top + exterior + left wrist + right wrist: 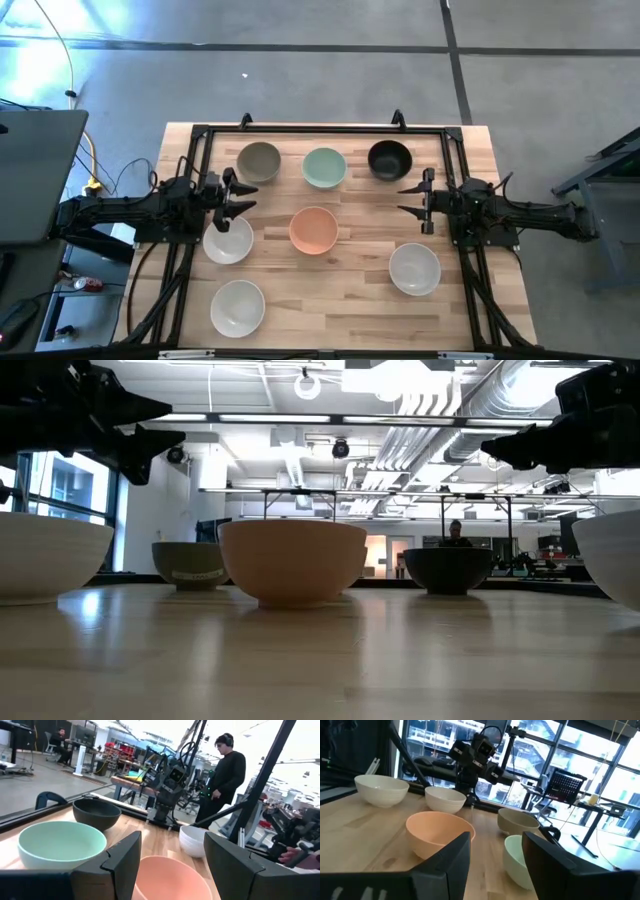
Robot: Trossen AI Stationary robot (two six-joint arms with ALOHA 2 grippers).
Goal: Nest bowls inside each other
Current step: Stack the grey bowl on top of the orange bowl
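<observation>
Seven bowls stand upright on their bases on the wooden table. Along the far edge are a grey-taupe bowl (259,162), a mint green bowl (324,167) and a black bowl (389,159). A peach bowl (314,230) sits in the middle. White bowls stand at left (228,241), near left (238,307) and right (414,269). My left gripper (244,195) hovers open above the table's left side, pointing at the peach bowl (170,879). My right gripper (409,199) hovers open at the right side, facing the peach bowl (439,832).
A black metal frame (320,129) runs along the table's far edge and sides. Bare wood (330,300) lies between the near white bowls. A person in black (225,775) stands beyond the table in the room.
</observation>
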